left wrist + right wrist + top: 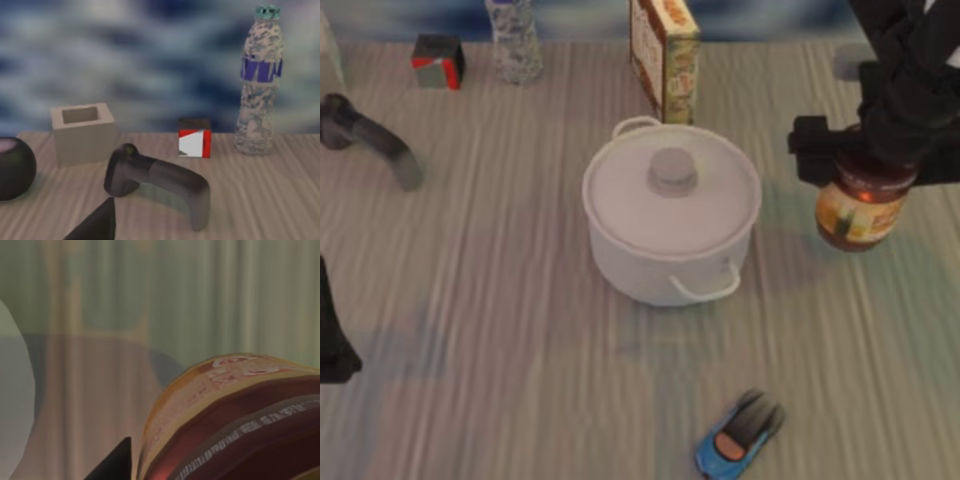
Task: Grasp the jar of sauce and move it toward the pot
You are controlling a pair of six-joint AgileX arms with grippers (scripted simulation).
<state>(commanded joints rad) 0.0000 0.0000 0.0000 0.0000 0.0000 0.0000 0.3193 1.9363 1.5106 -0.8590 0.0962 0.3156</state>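
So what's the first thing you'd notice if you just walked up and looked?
The big white pot in the middle of the table grabs the eye first. Next is the jar of sauce to its right, gripped at the lid by the right gripper and apart from the pot. The left arm sits parked at the table's left edge.

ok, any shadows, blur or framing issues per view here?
Top view: soft shadow on the table beside the pot; the right claw hides the top of the jar of sauce. Left wrist view: backdrop is a smeared blur, while the bottle and scanner read clearly. Right wrist view: the jar sits so close that it is cropped.
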